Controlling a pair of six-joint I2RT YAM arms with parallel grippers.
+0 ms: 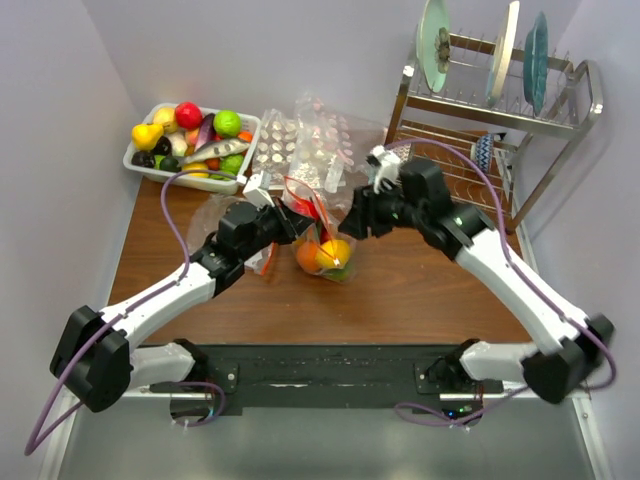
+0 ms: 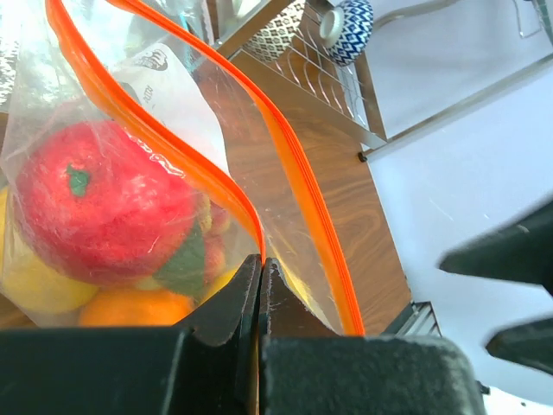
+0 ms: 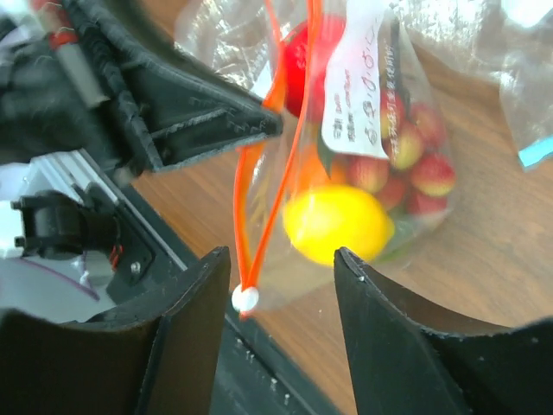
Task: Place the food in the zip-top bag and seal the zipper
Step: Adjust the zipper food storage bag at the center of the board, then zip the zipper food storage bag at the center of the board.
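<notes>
The zip-top bag (image 1: 322, 250) hangs just above the table's middle. It holds food: a red apple (image 2: 104, 203), an orange (image 2: 130, 307), a yellow lemon (image 3: 335, 223) and red grapes (image 3: 406, 164). The two orange-red strips of its zipper (image 2: 294, 164) gape apart. My left gripper (image 2: 261, 261) is shut on one strip at the mouth's edge. Opposite it, my right gripper (image 3: 281, 259) is open. Its fingers are still short of the zipper's far end, where a white slider (image 3: 245, 299) sits. My left gripper (image 1: 290, 222) and right gripper (image 1: 352, 222) flank the bag.
A white bin (image 1: 135, 160) of toy fruits and vegetables stands at the back left. Other clear bags (image 1: 320, 140) lie behind the held one. A wire dish rack (image 1: 500, 110) with plates and a patterned cup (image 2: 350, 26) fills the back right.
</notes>
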